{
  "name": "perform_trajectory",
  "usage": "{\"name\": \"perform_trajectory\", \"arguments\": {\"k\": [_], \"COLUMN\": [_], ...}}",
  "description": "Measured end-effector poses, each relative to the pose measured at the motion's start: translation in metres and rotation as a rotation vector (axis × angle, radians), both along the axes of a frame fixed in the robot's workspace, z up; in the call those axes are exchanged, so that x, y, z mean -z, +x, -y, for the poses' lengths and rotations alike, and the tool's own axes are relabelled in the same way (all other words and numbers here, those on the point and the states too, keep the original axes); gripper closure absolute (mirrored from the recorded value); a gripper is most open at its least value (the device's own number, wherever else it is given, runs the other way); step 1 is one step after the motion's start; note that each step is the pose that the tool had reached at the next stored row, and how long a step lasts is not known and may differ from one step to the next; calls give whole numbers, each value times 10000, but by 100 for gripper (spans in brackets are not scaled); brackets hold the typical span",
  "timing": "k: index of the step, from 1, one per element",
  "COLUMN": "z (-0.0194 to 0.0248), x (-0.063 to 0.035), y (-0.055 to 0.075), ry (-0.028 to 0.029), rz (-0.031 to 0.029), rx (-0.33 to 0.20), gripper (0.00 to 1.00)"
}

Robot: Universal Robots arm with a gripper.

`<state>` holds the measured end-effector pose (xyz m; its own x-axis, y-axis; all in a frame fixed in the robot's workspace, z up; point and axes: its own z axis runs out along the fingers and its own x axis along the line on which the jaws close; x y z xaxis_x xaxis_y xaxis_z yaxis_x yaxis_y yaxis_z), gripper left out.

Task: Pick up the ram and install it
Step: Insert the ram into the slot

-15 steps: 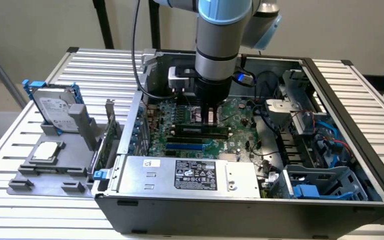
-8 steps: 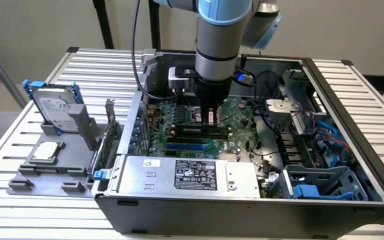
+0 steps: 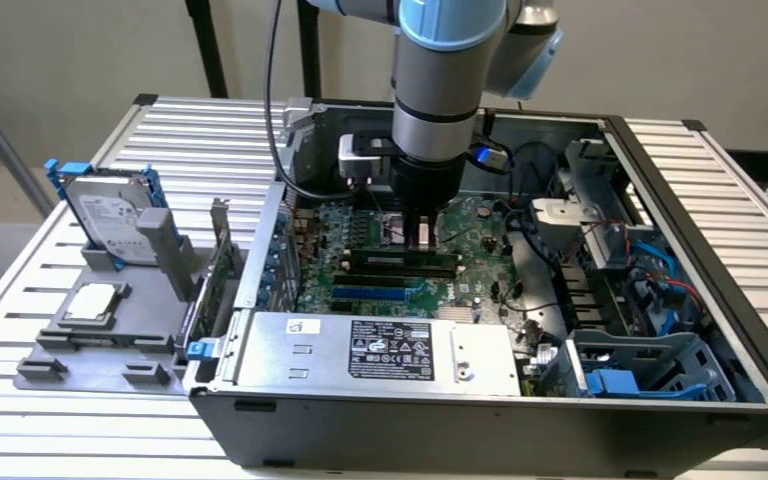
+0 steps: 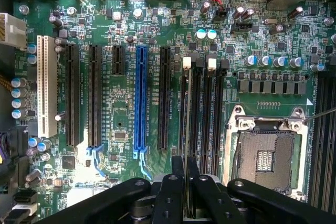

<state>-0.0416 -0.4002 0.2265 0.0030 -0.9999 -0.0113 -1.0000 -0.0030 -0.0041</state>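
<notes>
We have the ram [image 4: 186, 129] edge-on in the wrist view: a thin stick clamped between the fingers and standing over the black memory slots [image 4: 203, 108] beside the empty CPU socket [image 4: 265, 153]. In the exterior view it hangs under the gripper [image 3: 422, 236], low over the motherboard [image 3: 357, 225] inside the open PC case [image 3: 651, 150]. We can't tell whether its bottom edge is touching a slot yet.

Gripper [image 4: 185, 182]: nearly closed, pinching the ram by its two flat faces near the top edge.

Handling, our read: light, stiff lengthwise, but thin and fragile. We think a grip on the upper edge, mid-length, is right, keeping off the contacts. It likely tilts easily in a narrow pinch.

Writing: the power supply [image 3: 377, 350] carries a black label with white print, too small to read. The hard drive [image 3: 111, 212] in the grey tray [image 3: 91, 340] on the exterior view's left has a label, also unreadable. Board silkscreen isn't legible.
</notes>
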Motion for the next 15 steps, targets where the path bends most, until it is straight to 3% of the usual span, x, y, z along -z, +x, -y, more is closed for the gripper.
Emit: {"name": "perform_trajectory", "arguments": {"k": [15], "z": [0], "x": [30], "y": [0], "ry": [0], "rz": [-1], "rx": [-61], "gripper": [86]}}
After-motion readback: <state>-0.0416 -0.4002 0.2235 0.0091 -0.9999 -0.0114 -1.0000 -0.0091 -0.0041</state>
